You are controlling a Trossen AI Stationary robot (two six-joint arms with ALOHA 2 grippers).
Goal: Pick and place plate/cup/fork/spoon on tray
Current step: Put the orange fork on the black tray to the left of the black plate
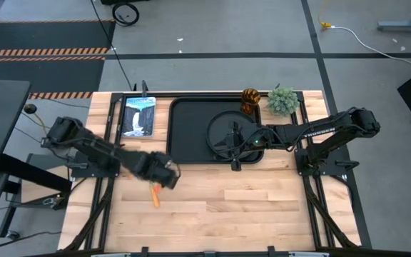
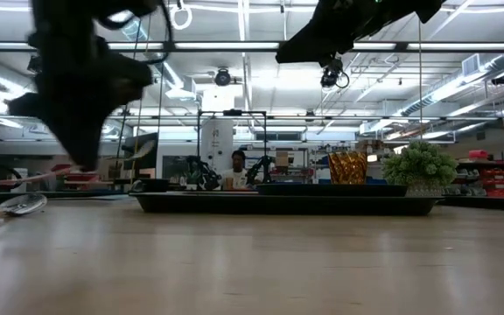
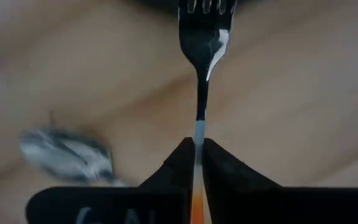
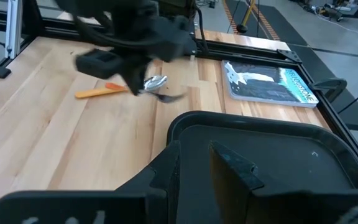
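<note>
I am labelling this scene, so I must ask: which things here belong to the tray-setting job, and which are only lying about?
Belong to the job: tray; plate; cup; fork, clamped in the left tool; spoon, on the table. The right tool is over the tray.

Only lying about: book; small green plant.

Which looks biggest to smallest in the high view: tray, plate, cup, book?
1. tray
2. plate, partly under the right arm
3. book, clearly smaller in area than the plate
4. cup, by far the smallest
</note>
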